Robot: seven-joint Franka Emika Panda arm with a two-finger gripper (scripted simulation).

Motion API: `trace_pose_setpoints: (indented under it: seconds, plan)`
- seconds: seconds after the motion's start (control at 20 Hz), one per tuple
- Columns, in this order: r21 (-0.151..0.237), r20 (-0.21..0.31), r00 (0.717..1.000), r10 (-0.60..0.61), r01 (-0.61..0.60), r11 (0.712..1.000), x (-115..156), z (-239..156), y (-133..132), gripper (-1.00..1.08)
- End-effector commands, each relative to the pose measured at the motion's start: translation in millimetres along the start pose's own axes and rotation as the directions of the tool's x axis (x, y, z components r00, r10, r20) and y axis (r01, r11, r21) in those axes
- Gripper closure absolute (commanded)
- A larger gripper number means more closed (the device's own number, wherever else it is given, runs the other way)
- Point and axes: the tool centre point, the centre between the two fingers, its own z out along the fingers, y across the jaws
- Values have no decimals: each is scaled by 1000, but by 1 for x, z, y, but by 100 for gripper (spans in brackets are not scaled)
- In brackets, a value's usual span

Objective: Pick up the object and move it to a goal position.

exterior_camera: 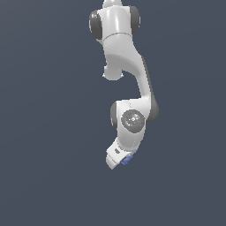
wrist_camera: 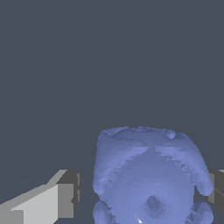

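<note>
The object (wrist_camera: 148,175) is a periwinkle-blue, lumpy, faceted blob that looms large in the wrist view, sitting between the two fingers of my gripper (wrist_camera: 144,194). One finger (wrist_camera: 65,199) stands a small gap away from its side. The other finger (wrist_camera: 217,190) is at the frame edge, right against the blob. In the exterior view the white gripper (exterior_camera: 117,159) points down at the end of the arm, and only a small blue piece of the object (exterior_camera: 127,160) peeks out beside it.
A plain dark grey-blue floor (exterior_camera: 44,132) fills the surroundings in both views. The white arm (exterior_camera: 128,88) reaches down from the top of the exterior view. No goal marker is visible.
</note>
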Motion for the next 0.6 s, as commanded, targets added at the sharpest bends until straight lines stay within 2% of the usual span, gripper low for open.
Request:
trace_pose_setpoints:
  seconds: [0.0, 0.3, 0.35, 0.55]
  plan:
    - [-1, -1, 1000, -1, 1, 1000, 0, 10, 0, -92]
    - [-1, -1, 1000, -1, 1, 1000, 1, 11, 1, -92]
    - [-1, -1, 1000, -1, 1, 1000, 1, 11, 1, 108]
    - [-1, -1, 1000, -1, 1, 1000, 1, 11, 1, 108]
